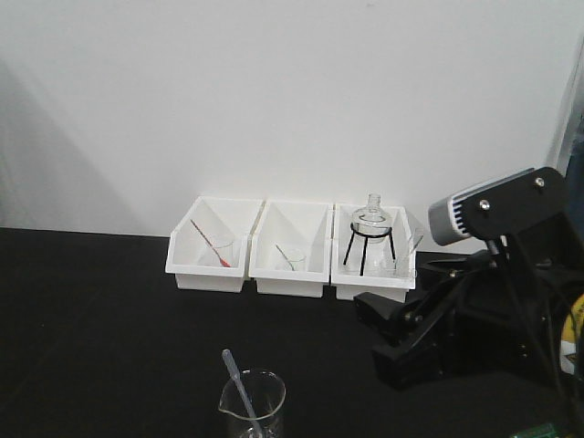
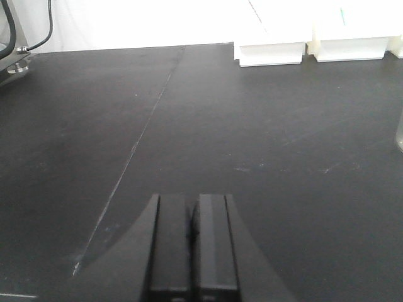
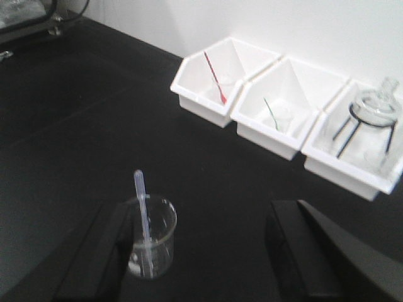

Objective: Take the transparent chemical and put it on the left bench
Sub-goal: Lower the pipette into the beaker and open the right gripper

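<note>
Matte black surface (image 1: 91, 338) under a plain white wall (image 1: 274, 91).
Three white bins (image 1: 290, 263) sit far; left jaws clenched empty, right jaws released beside the pipette (image 3: 142, 211) in its beaker (image 3: 152, 238).

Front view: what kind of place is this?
Likely a chemistry lab bench: a black worktop, white bins at the wall holding pipettes and a flask on a tripod, and a beaker with a pipette in front.

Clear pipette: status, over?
Left pincer shut, empty. Right pincer open near beaker. Clear pipette upright in beaker, ungrasped. Nothing blocking it.
</note>
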